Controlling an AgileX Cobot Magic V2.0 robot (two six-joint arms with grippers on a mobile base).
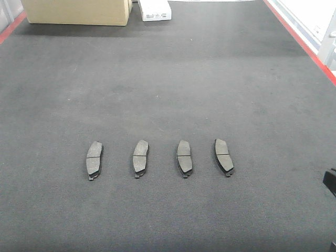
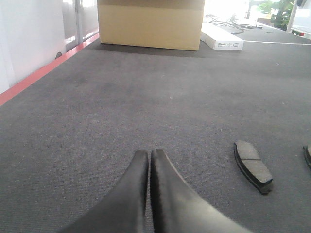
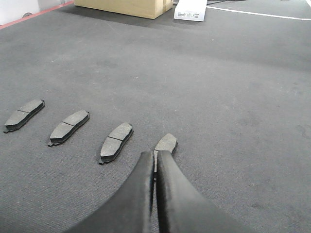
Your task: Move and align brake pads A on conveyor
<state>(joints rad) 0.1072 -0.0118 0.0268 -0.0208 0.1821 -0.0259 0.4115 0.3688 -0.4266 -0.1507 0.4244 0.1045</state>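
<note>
Four brake pads A [image 1: 159,157] lie in an evenly spaced row on the conveyor [image 1: 168,79], apparently aligned. Left gripper [image 2: 149,160], fingers together and empty, hovers at the row's 9 o'clock; right gripper [image 3: 155,162], likewise together, hovers to the right of the rightmost pad [image 3: 166,142].

Left gripper [image 2: 149,158] and right gripper [image 3: 155,158], both closed, fingers pressed together.

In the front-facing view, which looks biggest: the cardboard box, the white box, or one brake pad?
1. Cardboard box, though cut off by the frame.
2. White box and leftmost brake pad: too similar to rank, and the pad lies nearer.
</note>
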